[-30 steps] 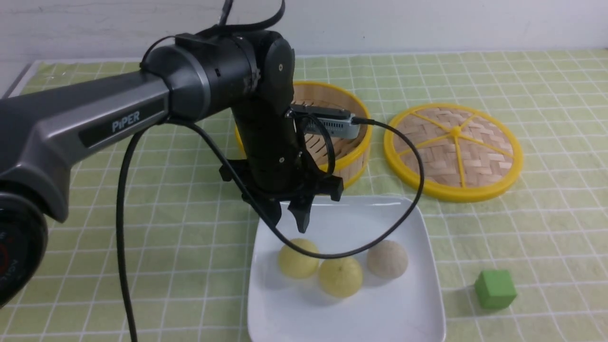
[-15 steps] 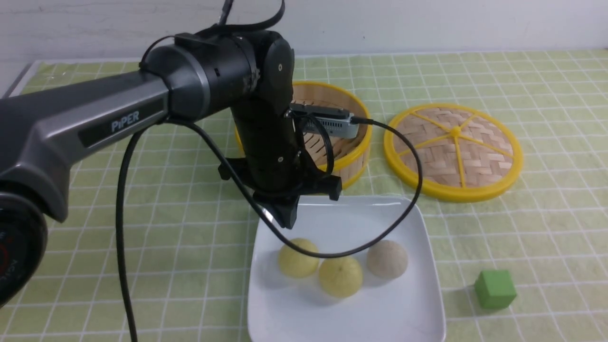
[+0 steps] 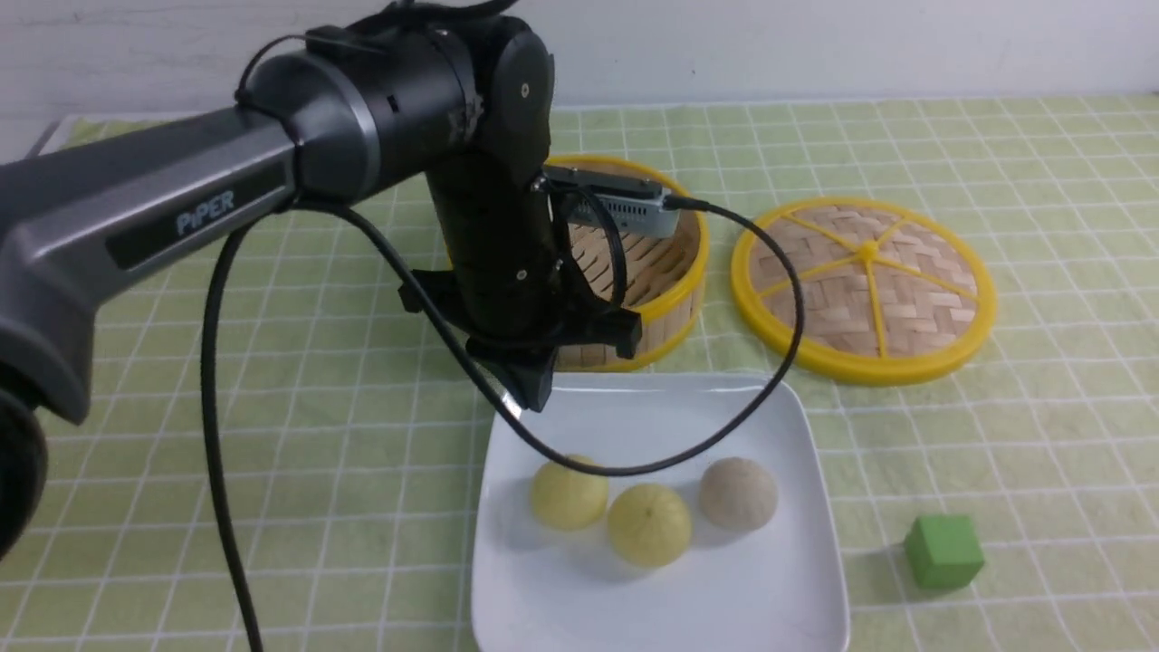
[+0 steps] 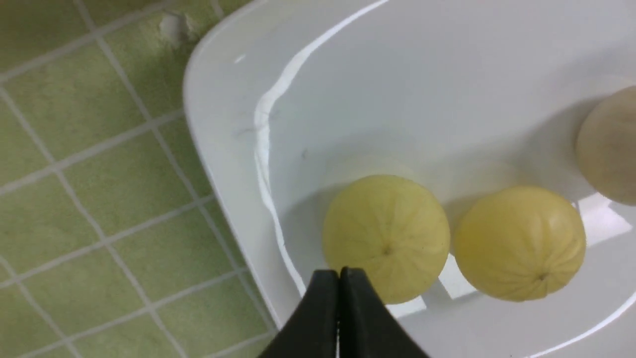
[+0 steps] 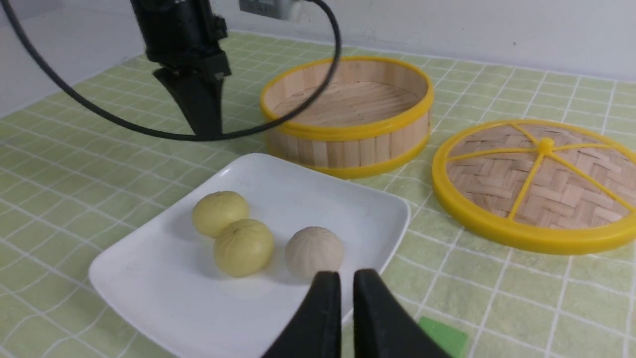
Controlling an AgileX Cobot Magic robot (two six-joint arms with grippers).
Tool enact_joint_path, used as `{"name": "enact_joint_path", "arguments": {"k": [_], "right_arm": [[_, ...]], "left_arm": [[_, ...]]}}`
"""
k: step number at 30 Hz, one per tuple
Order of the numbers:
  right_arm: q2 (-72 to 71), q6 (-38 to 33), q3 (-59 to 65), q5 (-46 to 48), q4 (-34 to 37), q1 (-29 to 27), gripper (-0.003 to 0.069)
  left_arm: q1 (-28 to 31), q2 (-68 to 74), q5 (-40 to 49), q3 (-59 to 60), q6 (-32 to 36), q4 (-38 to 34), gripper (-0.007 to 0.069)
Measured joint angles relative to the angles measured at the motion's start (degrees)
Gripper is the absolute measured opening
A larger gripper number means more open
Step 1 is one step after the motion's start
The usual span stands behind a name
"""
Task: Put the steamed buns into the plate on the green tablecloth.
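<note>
Two pale-yellow steamed buns (image 3: 568, 493) (image 3: 648, 525) lie side by side on the white square plate (image 3: 724, 598), which rests on the green tablecloth (image 3: 996, 453). My left gripper (image 3: 534, 398) hangs shut and empty above the plate's far left corner, clear of the buns. In its wrist view the shut fingertips (image 4: 339, 272) sit over the nearer steamed bun (image 4: 386, 236), beside the other one (image 4: 519, 243). My right gripper (image 5: 347, 276) is out of the front view. It hovers near the plate's (image 5: 278, 189) right edge, its fingers a narrow gap apart, holding nothing.
A grey-beige bun (image 3: 738, 493) lies on the plate to the right of the yellow ones. Behind the plate stands the empty bamboo steamer (image 3: 661, 299), with its woven lid (image 3: 865, 285) flat to its right. A small green cube (image 3: 943, 551) sits right of the plate.
The left gripper's fingers have closed on nothing, and the arm has lifted up and back from the plate. The buns have not moved.
</note>
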Motion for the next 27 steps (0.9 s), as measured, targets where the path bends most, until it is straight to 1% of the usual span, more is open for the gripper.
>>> {"name": "enact_joint_path", "arguments": {"k": [2, 4, 5, 6, 7, 8, 9, 11, 15, 17, 18, 19, 22, 23, 27], "right_arm": [[-2.3, 0.0, 3.2, -1.7, -0.8, -3.4, 0.0069], [-3.6, 0.0, 6.3, -3.1, -2.3, -8.5, 0.0073], [-3.6, 0.0, 7.2, -3.2, -2.8, -9.5, 0.0074], [-3.8, 0.0, 9.1, -3.2, -3.9, -12.6, 0.0076], [-3.8, 0.0, 10.4, -3.2, -4.8, -14.5, 0.0078], [-3.8, 0.0, 10.4, -3.2, -4.8, -14.9, 0.0078], [-3.8, 0.0, 12.2, -3.2, -6.0, -17.4, 0.0079], [-3.8, 0.0, 14.5, -3.1, -7.9, -19.7, 0.0081], [-3.8, 0.0, 14.7, -2.7, -9.9, -21.1, 0.0086], [-3.8, 0.0, 14.7, -2.2, -10.4, -21.2, 0.0088], [-3.8, 0.0, 14.7, -2.2, -10.4, -21.2, 0.0089], [-3.8, 0.0, 14.7, -2.0, -10.5, -21.2, 0.0090], [-3.8, 0.0, 14.7, -1.9, -10.6, -21.2, 0.0094], [-3.8, 0.0, 14.7, -1.9, -10.6, -21.2, 0.0095], [-3.8, 0.0, 14.7, -1.9, -10.6, -21.2, 0.0102]], "left_arm": [[0.0, -1.4, 0.2, 0.0, 0.0, 1.3, 0.0020], [0.0, -3.0, 0.5, 0.0, 0.0, 2.9, 0.0020], [0.0, -3.1, 0.5, 0.0, 0.0, 3.0, 0.0020], [0.0, -4.5, 0.6, 0.0, 0.0, 3.9, 0.0020], [0.0, -5.5, 0.6, 0.0, 0.2, 4.4, 0.0020], [0.0, -5.7, 0.7, 0.0, 0.2, 4.4, 0.0020], [0.0, -7.5, 0.7, 0.0, 0.6, 5.1, 0.0022], [0.0, -11.6, 0.7, 0.5, 1.7, 6.1, 0.0023], [0.0, -18.8, 0.9, 3.1, 2.3, 6.5, 0.0029], [0.0, -24.3, 1.1, 6.3, 2.4, 6.6, 0.0031], [0.0, -24.3, 1.1, 6.3, 2.4, 6.6, 0.0031], [0.0, -28.5, 1.2, 9.0, 2.4, 6.8, 0.0031], [0.0, -36.8, 1.2, 15.8, 2.4, 7.6, 0.0032], [0.0, -37.4, 1.2, 16.3, 2.4, 7.7, 0.0032], [0.0, -49.6, 1.2, 25.7, 2.3, 8.2, 0.0034]]}}
